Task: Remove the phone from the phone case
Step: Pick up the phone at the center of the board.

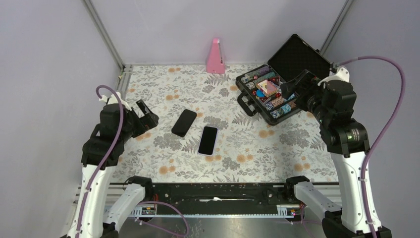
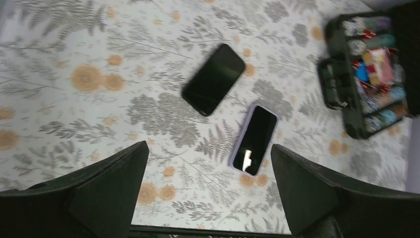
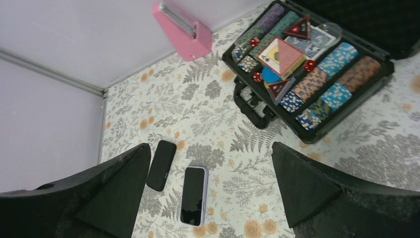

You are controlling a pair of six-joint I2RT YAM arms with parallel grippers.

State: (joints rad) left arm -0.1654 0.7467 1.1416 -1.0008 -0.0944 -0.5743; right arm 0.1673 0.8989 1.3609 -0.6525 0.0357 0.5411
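The phone (image 1: 208,140) lies flat and screen up near the middle of the floral-patterned table (image 1: 148,84), seated inside its pale lilac phone case (image 2: 240,137), whose rim shows as a thin light border around the dark glass. Just beside it, to its upper left in the top view and apart from it, lies a second dark phone-shaped slab (image 1: 184,122); the pictures do not tell whether it is a phone or a cover. The left gripper (image 1: 147,118) hangs above the left side of the table with its fingers spread wide and nothing between them, and its wrist camera looks down past both fingers at the two slabs. The right gripper (image 1: 297,82) is raised over the far right of the table, its fingers also wide apart and empty, well clear of an open black poker chip case (image 1: 299,54) filled with rows of coloured chips, cards and red dice. A pink wedge-shaped object (image 1: 215,57) stands at the back edge against the wall. Neither gripper touches the phone or anything else.
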